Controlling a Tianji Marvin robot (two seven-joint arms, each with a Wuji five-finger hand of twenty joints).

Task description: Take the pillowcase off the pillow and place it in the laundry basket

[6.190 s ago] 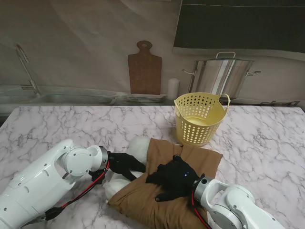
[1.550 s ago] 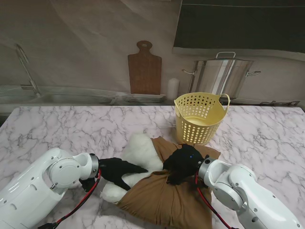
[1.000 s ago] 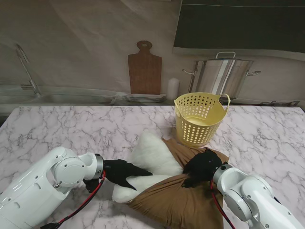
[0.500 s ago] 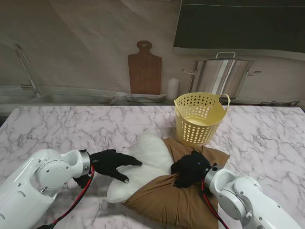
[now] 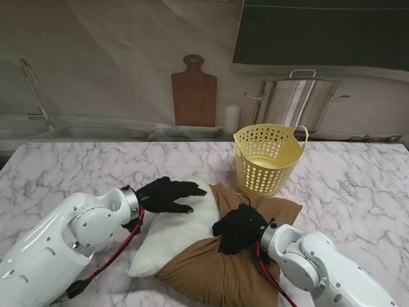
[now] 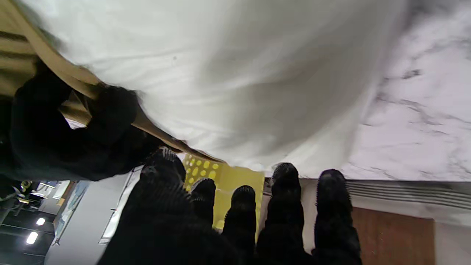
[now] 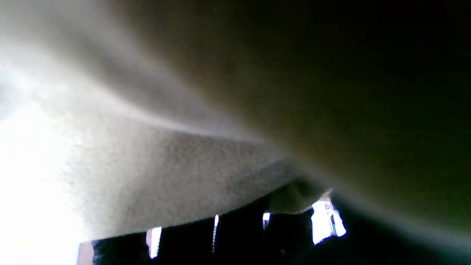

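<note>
My right hand [image 5: 238, 227] is nearest, clenched on a bunched fold of the brown pillowcase [image 5: 217, 272], which covers the near half of the pillow [image 5: 176, 227]. Risk: if that fold slips, the case stays put – the fabric there is gathered tight. My left hand [image 5: 167, 194] hovers just above the exposed white end with fingers spread, grasping nothing; if it presses too lightly, the pillow will likely drag along with the case instead of sliding out. Farther off, the laundry basket [image 5: 267, 158] stands just beyond the pillow's far corner, so a wide pull could knock it. Hidden: the right wrist view is smothered by cloth, so I cannot confirm finger placement – and the case's opening edge is hard to trace.
</note>
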